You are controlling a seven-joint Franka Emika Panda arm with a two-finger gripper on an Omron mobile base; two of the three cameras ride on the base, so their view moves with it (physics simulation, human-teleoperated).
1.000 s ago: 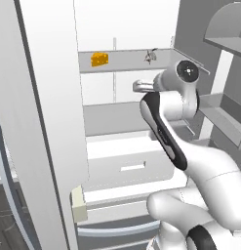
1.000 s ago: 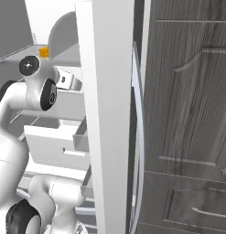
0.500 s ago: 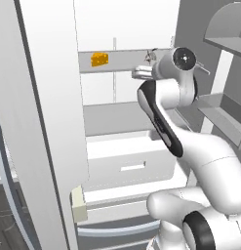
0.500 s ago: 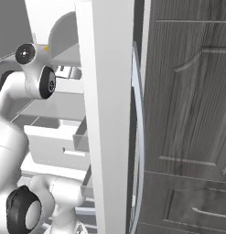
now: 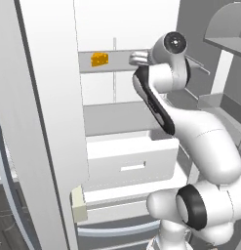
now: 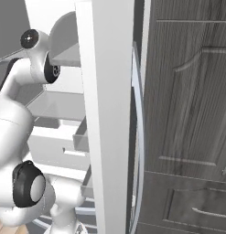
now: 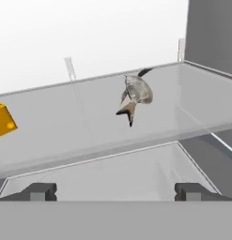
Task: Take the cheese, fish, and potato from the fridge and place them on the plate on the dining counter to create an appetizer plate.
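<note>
The tool (image 7: 115,191) is wide open and holds nothing. Its two dark tips sit low in the hand view, just in front of the edge of a grey shelf (image 7: 89,136) in the fridge (image 5: 127,29). The tool looks a little higher than the shelf top, so if it goes straight in, the tips should clear the shelf edge. I think it does not have to lift first.

On the shelf, a short way in, lies the fish (image 7: 133,95). It is small, thin and shiny. Its tail points at the tool and its body looks tipped up, not flat. That could make it hard to pinch. The tips may close on the thin tail and the fish may slip out or spin away. If it slides, it could go to the back wall or off the shelf.

The cheese (image 7: 3,120) sits on the same shelf, well apart from the fish, at the left edge of the hand view. In the left base view the cheese (image 5: 100,59) is on the shelf to the left of the arm. A wide swing could knock it.

Below the shelf there is a white drawer (image 5: 127,161), pulled out a bit. I cannot see what is in it. The arm hangs over it and could bump it.

I cannot tell where the potato is.
</note>
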